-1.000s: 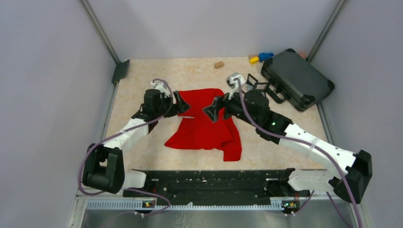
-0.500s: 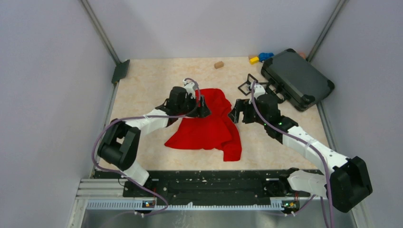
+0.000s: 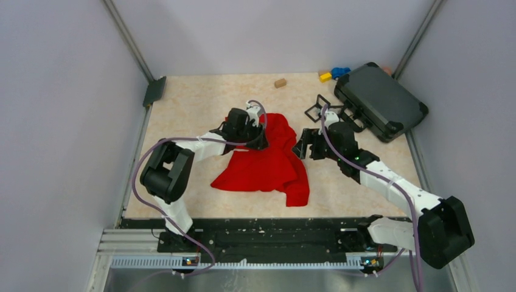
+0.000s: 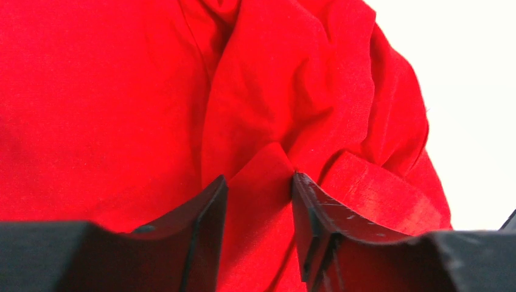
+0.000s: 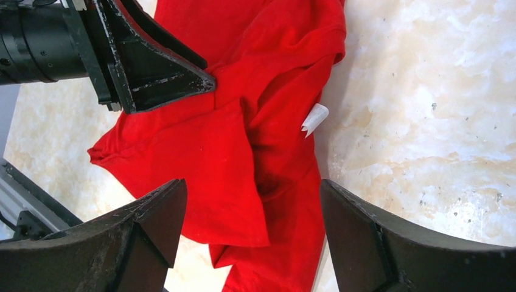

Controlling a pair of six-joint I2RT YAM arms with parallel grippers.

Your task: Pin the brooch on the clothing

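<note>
The bright red clothing lies crumpled at the middle of the table. My left gripper sits on its upper left part. In the left wrist view the fingers are closing on a raised fold of the red cloth. My right gripper hovers at the clothing's upper right edge, open and empty. In the right wrist view its jaws stand wide over the cloth, whose small white tag sticks out to the right. No brooch is in view.
A black case lies at the back right, with a black wire stand beside it. Yellow and blue blocks and a tan block sit along the back edge. A black bracket is at the back left corner.
My left gripper has moved right onto the clothing's upper part and is closing on a fold. My right gripper has drawn back from over the cloth to its right edge.
</note>
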